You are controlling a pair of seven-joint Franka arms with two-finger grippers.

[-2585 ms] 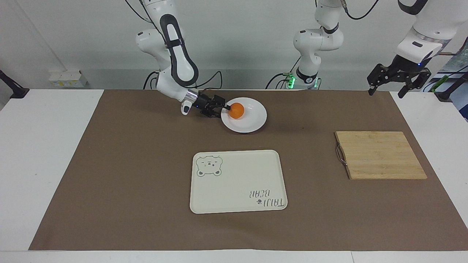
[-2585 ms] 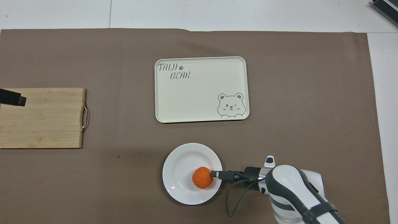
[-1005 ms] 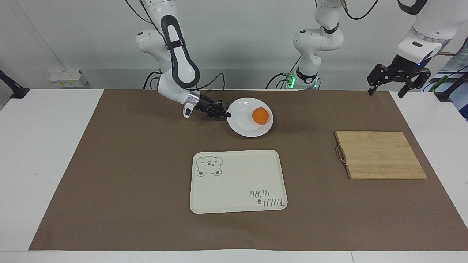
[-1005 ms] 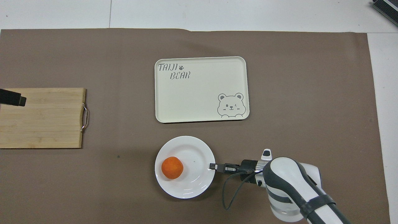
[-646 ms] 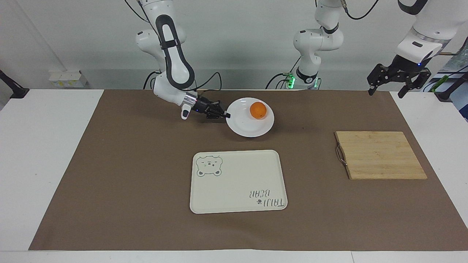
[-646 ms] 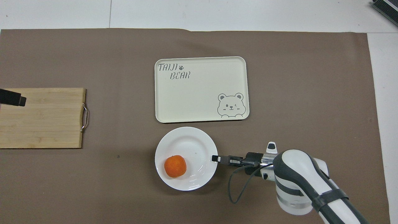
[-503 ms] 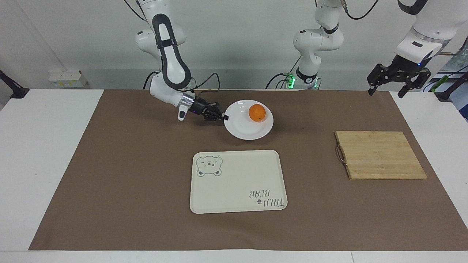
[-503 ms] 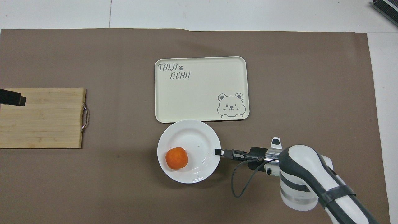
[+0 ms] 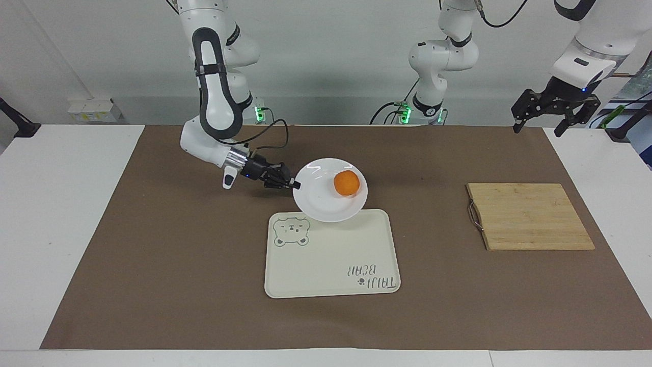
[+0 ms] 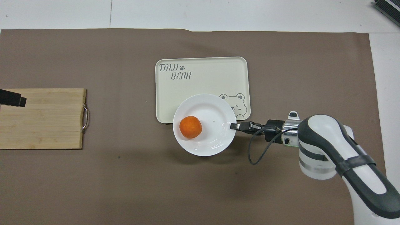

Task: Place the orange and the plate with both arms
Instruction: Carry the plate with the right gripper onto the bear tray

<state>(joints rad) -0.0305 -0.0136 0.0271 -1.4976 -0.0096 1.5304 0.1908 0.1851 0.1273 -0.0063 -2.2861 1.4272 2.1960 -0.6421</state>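
Up over the tray's (image 9: 331, 265) edge, right end effector (image 9: 294, 186) clamps plate (image 9: 321, 204) bearing orange (image 9: 347, 183); left end effector (image 9: 555, 109) gapes.

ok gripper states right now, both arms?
Left gripper: open, holding nothing, over the cutting board.
Right gripper: shut on the plate rim.

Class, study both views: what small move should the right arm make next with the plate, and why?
Probably carry it a little farther over the tray before lowering. The right tool is shut on the plate rim; the plate, with the orange on it, overlaps only the tray's edge nearest the robots.
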